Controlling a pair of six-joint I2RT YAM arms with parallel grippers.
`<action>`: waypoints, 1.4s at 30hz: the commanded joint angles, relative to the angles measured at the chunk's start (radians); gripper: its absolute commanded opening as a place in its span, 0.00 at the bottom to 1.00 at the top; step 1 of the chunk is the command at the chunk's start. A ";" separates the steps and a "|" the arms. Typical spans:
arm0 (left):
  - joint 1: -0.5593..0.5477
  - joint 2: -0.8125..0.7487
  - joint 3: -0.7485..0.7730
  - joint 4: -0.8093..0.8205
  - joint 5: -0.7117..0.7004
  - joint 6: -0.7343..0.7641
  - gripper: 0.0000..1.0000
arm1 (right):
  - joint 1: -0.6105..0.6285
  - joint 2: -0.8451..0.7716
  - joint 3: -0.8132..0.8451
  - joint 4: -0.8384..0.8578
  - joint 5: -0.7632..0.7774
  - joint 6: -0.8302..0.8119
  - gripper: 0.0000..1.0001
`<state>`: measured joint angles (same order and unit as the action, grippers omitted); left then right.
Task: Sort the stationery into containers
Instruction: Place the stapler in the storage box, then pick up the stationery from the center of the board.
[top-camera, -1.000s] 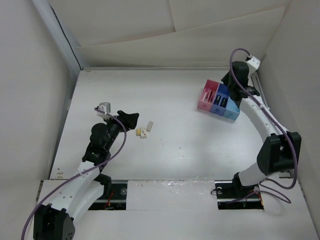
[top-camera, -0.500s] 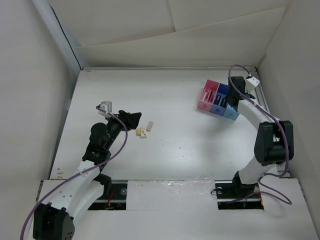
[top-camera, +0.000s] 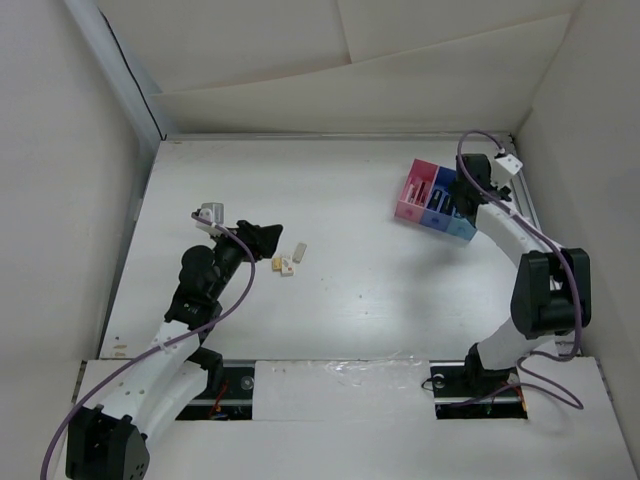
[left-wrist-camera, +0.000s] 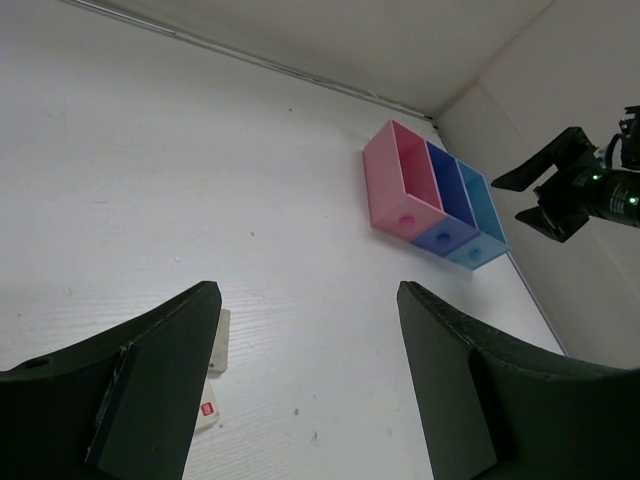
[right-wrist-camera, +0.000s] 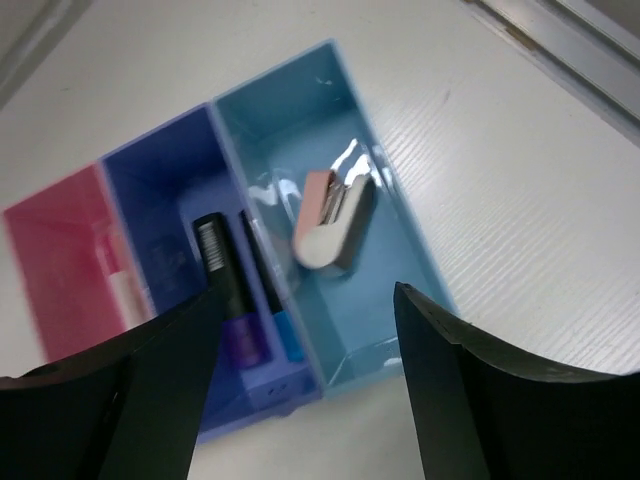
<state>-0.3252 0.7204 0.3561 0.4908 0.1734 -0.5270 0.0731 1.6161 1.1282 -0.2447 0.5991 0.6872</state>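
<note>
The tray of three joined bins (top-camera: 418, 190), pink, dark blue and light blue, stands at the back right. My right gripper (top-camera: 462, 197) hovers open and empty just above it. In the right wrist view the gripper (right-wrist-camera: 305, 385) is over the light blue bin (right-wrist-camera: 400, 300), which holds a pink-and-white block (right-wrist-camera: 325, 222). The dark blue bin (right-wrist-camera: 160, 180) holds a black-and-purple marker (right-wrist-camera: 225, 295) and a blue one (right-wrist-camera: 285, 335). Three small cream erasers (top-camera: 288, 262) lie left of centre. My left gripper (top-camera: 270, 239) is open and empty just left of them; two erasers (left-wrist-camera: 216, 342) show beside its left finger (left-wrist-camera: 150, 390).
White walls close in the table at the back and on both sides. A metal rail (top-camera: 525, 195) runs along the right edge, behind the tray. The right gripper also shows in the left wrist view (left-wrist-camera: 560, 195), beyond the tray (left-wrist-camera: 385, 185).
My right gripper has swung from behind the tray to just over the bins. My left gripper has edged slightly right toward the erasers.
</note>
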 joint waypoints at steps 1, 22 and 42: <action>-0.003 -0.013 0.044 0.052 -0.020 0.016 0.69 | 0.082 -0.111 0.002 0.061 0.030 -0.026 0.74; -0.003 -0.093 0.026 -0.018 -0.140 0.007 0.69 | 0.838 0.398 0.337 0.031 -0.300 -0.069 0.65; -0.003 -0.102 0.026 -0.018 -0.140 0.007 0.69 | 0.847 0.591 0.490 -0.061 -0.084 0.058 0.28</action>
<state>-0.3252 0.6388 0.3561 0.4446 0.0399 -0.5270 0.9207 2.2017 1.6077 -0.2623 0.4507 0.7300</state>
